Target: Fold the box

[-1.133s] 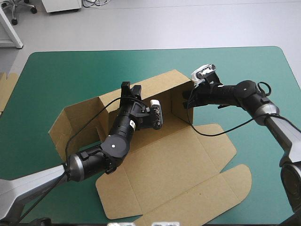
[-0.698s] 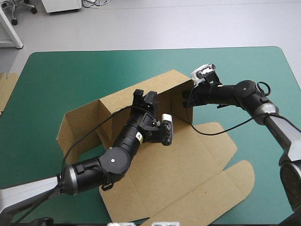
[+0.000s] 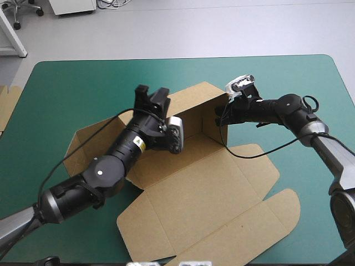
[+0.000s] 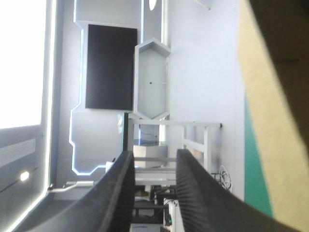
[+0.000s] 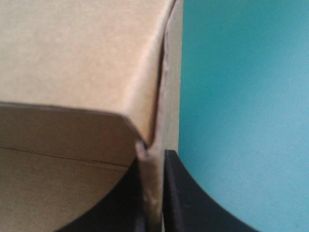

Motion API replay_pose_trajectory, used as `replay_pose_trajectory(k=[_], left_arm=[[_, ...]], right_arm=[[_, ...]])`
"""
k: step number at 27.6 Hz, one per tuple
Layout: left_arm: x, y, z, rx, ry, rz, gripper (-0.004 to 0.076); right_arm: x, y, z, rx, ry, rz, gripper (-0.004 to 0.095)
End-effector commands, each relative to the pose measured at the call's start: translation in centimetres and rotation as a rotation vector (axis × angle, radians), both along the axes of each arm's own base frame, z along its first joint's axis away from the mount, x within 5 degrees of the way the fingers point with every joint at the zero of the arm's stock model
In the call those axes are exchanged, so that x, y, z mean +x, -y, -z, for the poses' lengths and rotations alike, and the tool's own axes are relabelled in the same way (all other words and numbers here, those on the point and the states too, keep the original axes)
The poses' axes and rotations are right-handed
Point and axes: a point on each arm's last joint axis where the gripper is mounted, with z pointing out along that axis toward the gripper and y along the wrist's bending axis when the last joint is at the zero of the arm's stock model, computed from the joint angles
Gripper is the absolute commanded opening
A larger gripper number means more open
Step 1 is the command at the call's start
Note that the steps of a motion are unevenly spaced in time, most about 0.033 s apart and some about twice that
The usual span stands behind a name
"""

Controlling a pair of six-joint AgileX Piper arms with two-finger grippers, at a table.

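Box (image 3: 211, 188) looks light, stiff, hinging at creases; right hand (image 5: 152, 166) clamps its wall corner; left hand (image 4: 154, 159) slightly parted, empty.

Bright, even overhead light covers the teal-green table (image 3: 66, 83), casting only soft shadows beneath both arms and inside the raised walls of the box (image 3: 211, 188). In the left wrist view, white glare burns out the upper left corner.
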Motion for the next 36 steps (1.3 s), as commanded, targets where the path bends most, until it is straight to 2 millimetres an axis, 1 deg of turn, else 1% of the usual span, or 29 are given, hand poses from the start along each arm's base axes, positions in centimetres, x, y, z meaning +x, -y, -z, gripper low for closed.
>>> replay_pose_trajectory(k=[1, 2, 3, 4, 5, 6, 9, 13, 16, 18, 22, 24, 26, 29, 31, 36], left_arm=[[1.4, -3.9, -4.3, -0.076, 0.122, -0.116, 0.0209], [2.6, -5.9, -5.0, -0.091, 0.134, -0.184, 0.0209], [3.2, -7.0, -5.5, -0.113, 0.133, -0.229, 0.0209], [4.1, -8.9, -6.2, -0.187, 0.115, -0.297, 0.0209], [4.6, -10.1, -6.5, -0.229, 0.112, -0.338, 0.0209], [5.3, -12.6, -7.2, -0.298, 0.119, -0.429, 0.0209], [6.0, -16.5, -7.8, -0.466, 0.115, -0.559, 0.0209], [6.2, -21.5, -7.9, -0.637, 0.127, -0.715, 0.0209], [5.8, -25.4, -7.6, -0.809, 0.141, -0.833, 0.0209], [5.4, -27.7, -7.3, -0.954, 0.150, -0.900, 0.0209], [4.5, -31.4, -6.2, -1.208, 0.160, -1.041, 0.0208], [4.0, -32.4, -5.7, -1.338, 0.154, -1.094, 0.0206], [3.7, -33.2, -4.7, -1.415, 0.137, -1.135, 0.0197], [3.5, -33.3, -2.7, -1.508, 0.077, -1.188, 0.0182], [3.5, -33.2, -0.9, -1.570, 0.013, -1.223, 0.0173], [3.1, -32.7, 3.7, -1.631, -0.128, -1.320, 0.0157]], right_arm=[[-0.4, -0.1, -1.8, 0.048, 0.015, -0.005, 0.0000], [-0.4, -0.2, -1.8, 0.048, 0.014, -0.006, 0.0000], [-0.4, -0.1, -1.7, 0.042, 0.015, -0.008, 0.0000], [-0.4, -0.1, -1.7, 0.031, 0.012, -0.009, 0.0000], [-0.5, 0.0, -1.6, 0.023, 0.009, -0.007, 0.0000], [-0.5, 0.0, -1.5, 0.016, 0.000, -0.011, 0.0000], [-0.6, 0.0, -1.4, -0.005, 0.000, -0.024, 0.0000], [-0.6, 0.1, -1.3, 0.002, -0.023, -0.011, 0.0000], [-0.6, 0.2, -1.1, -0.007, -0.047, 0.007, 0.0000], [-0.6, 0.3, -1.0, -0.017, -0.058, 0.016, 0.0000], [-0.7, 0.4, -0.9, -0.013, -0.089, 0.042, 0.0000], [-0.7, 0.4, -0.9, -0.003, -0.101, 0.054, 0.0000], [-0.7, 0.4, -0.9, 0.010, -0.112, 0.071, 0.0000], [-0.6, 0.5, -1.0, 0.027, -0.128, 0.093, 0.0000], [-0.5, 0.6, -1.3, 0.020, -0.135, 0.107, 0.0000], [0.0, 1.1, -3.0, -0.036, -0.137, 0.154, 0.0000]])
